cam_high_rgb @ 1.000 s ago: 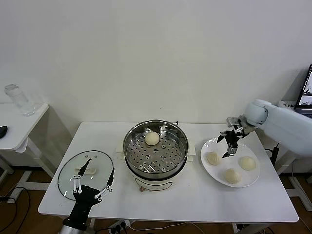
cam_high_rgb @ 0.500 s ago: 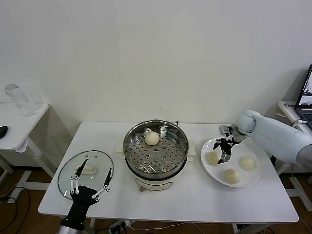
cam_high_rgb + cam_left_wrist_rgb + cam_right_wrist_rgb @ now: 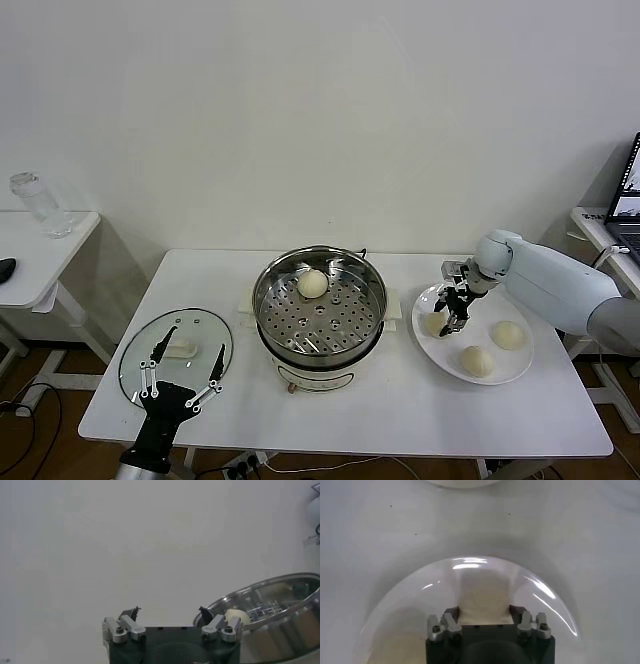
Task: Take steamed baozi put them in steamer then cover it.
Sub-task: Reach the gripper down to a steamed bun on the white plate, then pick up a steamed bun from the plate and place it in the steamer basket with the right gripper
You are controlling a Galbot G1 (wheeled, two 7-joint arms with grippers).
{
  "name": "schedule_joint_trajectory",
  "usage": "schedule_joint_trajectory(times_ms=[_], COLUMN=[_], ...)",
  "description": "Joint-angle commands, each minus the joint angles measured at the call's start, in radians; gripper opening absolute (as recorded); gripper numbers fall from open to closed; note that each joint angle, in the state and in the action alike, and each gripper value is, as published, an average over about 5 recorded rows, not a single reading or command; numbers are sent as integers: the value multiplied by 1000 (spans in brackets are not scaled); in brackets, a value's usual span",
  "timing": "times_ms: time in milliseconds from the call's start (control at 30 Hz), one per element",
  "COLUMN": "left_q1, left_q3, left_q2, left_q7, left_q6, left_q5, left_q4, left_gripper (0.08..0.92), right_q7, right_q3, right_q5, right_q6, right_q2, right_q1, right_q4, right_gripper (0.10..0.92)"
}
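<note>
The steamer [image 3: 322,365] stands mid-table, one steamed baozi [image 3: 312,284] on its perforated tray. Three more buns lie on the white plate [image 3: 445,295] to its right. My right gripper [image 3: 448,318] reaches down onto the leftmost bun [image 3: 434,324]; in the right wrist view that bun [image 3: 484,597] sits between the fingers of this gripper [image 3: 484,615], still resting on the plate [image 3: 410,610]. The other two buns [image 3: 508,334] [image 3: 476,360] lie free. My left gripper [image 3: 180,362] hovers open over the glass lid, and in its wrist view its fingers [image 3: 169,611] hold nothing beside the steamer [image 3: 295,625].
The clear glass lid [image 3: 135,368] with a white handle [image 3: 181,349] lies flat at the table's front left. A side table with a jar [image 3: 38,204] stands at far left. A laptop edge [image 3: 630,185] shows at far right.
My right gripper has moved left and down from above the plate's middle onto the leftmost bun and is closing on it. The left gripper shifted slightly over the lid.
</note>
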Motion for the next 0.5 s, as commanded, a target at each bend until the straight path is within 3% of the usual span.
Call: schedule_joint_trajectory(times_ms=[33,300,500], left_q1=[0,-13,-28], left_q3=[-2,13,31], left_q2=[0,5,11], left_q7=[-1,-1,-1], left_q6=[0,5,6], left_q5=[0,0,-1], left_q4=[-1,-4,-5], left_gripper=[823,823,823], right_q7=[-11,-162,-248], right_q3=[3,-106,-245], right_q5=[-5,60,162], right_q6=[0,-9,-27], right_q2=[1,-29,44], right_q1=[20,298,560], right_q4=[20,148,215], right_gripper=[629,636,638])
